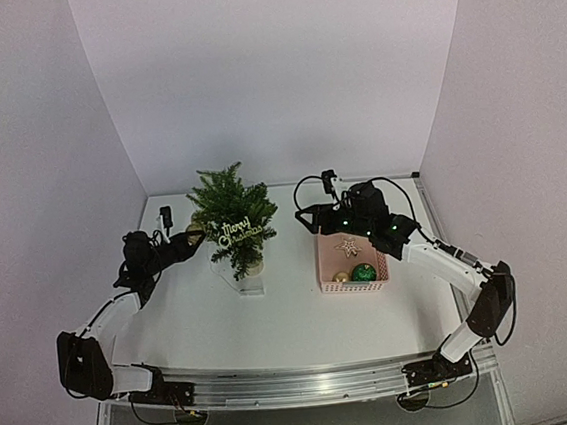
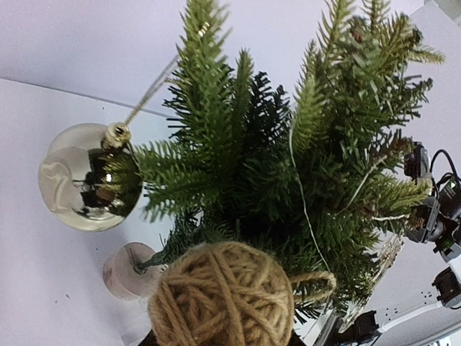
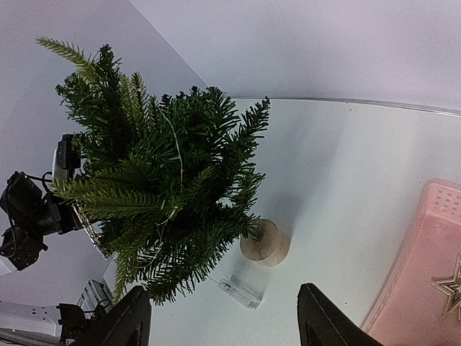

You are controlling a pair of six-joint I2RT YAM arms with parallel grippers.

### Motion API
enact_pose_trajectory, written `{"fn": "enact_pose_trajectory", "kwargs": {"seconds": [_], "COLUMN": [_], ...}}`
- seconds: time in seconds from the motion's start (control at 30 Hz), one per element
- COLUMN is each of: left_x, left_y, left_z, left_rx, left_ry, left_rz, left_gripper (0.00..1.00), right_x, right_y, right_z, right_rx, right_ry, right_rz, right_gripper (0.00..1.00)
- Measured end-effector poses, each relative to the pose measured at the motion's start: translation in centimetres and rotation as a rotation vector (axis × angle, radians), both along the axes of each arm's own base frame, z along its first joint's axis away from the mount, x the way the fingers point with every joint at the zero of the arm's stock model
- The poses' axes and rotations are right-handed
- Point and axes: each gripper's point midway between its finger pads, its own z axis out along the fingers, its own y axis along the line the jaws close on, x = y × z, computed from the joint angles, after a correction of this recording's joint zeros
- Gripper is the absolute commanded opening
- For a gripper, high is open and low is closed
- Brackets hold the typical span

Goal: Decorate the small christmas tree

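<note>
The small christmas tree [image 1: 232, 215] stands mid-table on a pale round base [image 2: 124, 271], with a gold "Merry Christmas" sign [image 1: 240, 231] hanging on its front. A shiny gold bauble [image 2: 85, 176] hangs from a branch on its left side. My left gripper [image 1: 188, 244] is at the tree's left side, shut on a brown twine ball [image 2: 223, 295] with a twine loop, held against the lower branches. My right gripper [image 3: 227, 324] is open and empty. It hovers to the right of the tree, over the far end of the pink basket [image 1: 327, 269].
The pink basket holds a glittery star [image 1: 348, 245], a green bauble [image 1: 364, 272] and a small gold bauble [image 1: 340, 278]. A clear plastic stand [image 3: 241, 291] lies on the table just in front of the tree base. White walls enclose the table on three sides.
</note>
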Motion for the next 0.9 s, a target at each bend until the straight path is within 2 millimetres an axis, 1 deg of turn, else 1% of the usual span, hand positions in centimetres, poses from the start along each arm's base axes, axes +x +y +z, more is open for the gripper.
{"fn": "enact_pose_trajectory", "kwargs": {"seconds": [0.1, 0.17, 0.23, 0.37, 0.6, 0.9], "left_x": [0.6, 1.0, 1.1, 1.0, 0.5, 0.4], "left_y": [1.0, 1.6, 1.7, 1.4, 0.5, 0.4], "left_z": [0.4, 1.1, 1.7, 2.1, 2.1, 1.8], "left_rx": [0.003, 0.003, -0.002, -0.022, -0.026, -0.013], "left_ry": [0.007, 0.003, -0.008, -0.005, -0.002, 0.0], "left_rz": [0.029, 0.046, 0.05, 0.037, 0.008, 0.005], "left_gripper": [0.0, 0.0, 0.0, 0.0, 0.0, 0.01], "right_x": [0.0, 0.0, 0.0, 0.0, 0.0, 0.0], "right_y": [0.0, 0.0, 0.0, 0.0, 0.0, 0.0], "right_z": [0.0, 0.0, 0.0, 0.0, 0.0, 0.0], "right_rx": [0.0, 0.0, -0.001, -0.005, -0.011, -0.011], "right_ry": [0.0, 0.0, -0.001, -0.006, -0.014, -0.014], "right_rz": [0.0, 0.0, 0.001, 0.003, 0.006, 0.007], "right_gripper": [0.67, 0.68, 0.68, 0.68, 0.68, 0.68]}}
